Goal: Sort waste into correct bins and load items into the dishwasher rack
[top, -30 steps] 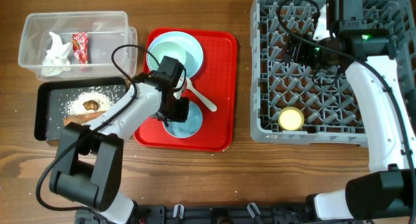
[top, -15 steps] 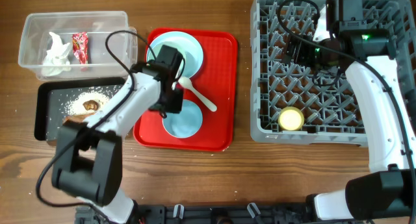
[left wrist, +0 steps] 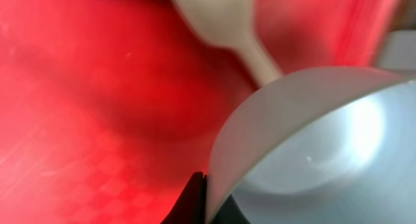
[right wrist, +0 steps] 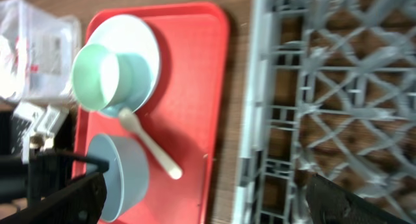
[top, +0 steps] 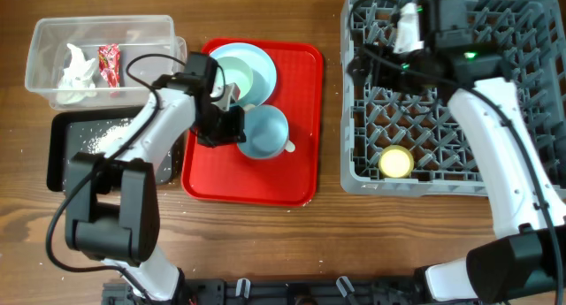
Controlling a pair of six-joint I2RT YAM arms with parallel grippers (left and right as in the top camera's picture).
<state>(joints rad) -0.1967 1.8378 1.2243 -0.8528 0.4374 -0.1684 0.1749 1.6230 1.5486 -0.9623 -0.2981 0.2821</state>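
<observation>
My left gripper (top: 223, 125) is shut on the rim of a light blue bowl (top: 263, 133) and holds it tilted over the red tray (top: 256, 186). In the left wrist view the fingers (left wrist: 207, 198) pinch the bowl's wall (left wrist: 312, 139), with the white spoon (left wrist: 227, 29) behind it. A mint bowl (top: 232, 75) sits on the pale blue plate (top: 256, 57). My right gripper (top: 367, 62) is open and empty over the left edge of the grey rack (top: 460, 128). A yellow cup (top: 395, 162) stands in the rack.
The clear tub (top: 133, 31) at far left holds a white napkin (top: 78, 72) and a red wrapper (top: 109, 63). The black tray (top: 62, 155) below it holds rice (top: 108, 135), with my left arm over part of it. Bare wood lies between tray and rack.
My left gripper has closed on the blue bowl, lifted it and tilted it slightly. My right arm has swung left toward the rack's left edge.
</observation>
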